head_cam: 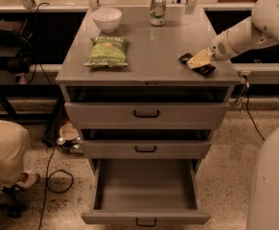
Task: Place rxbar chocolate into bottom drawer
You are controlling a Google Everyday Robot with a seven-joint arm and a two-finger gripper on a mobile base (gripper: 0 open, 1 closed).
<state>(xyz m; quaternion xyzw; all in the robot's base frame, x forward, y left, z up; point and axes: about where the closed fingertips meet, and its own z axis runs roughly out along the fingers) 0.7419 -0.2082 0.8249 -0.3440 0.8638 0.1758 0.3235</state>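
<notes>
The rxbar chocolate is a small black bar lying on the grey cabinet top near its right front corner. My gripper reaches in from the right on a pale arm and rests right over the bar, covering its middle; only the bar's two dark ends show. The bottom drawer is pulled far out, and its inside is bare. Its dark handle is at the lower edge of the view.
A green snack bag, a white bowl and a can stand on the cabinet top. The two upper drawers are slightly ajar. A person's leg and cables are at the left, and my pale body is at the lower right.
</notes>
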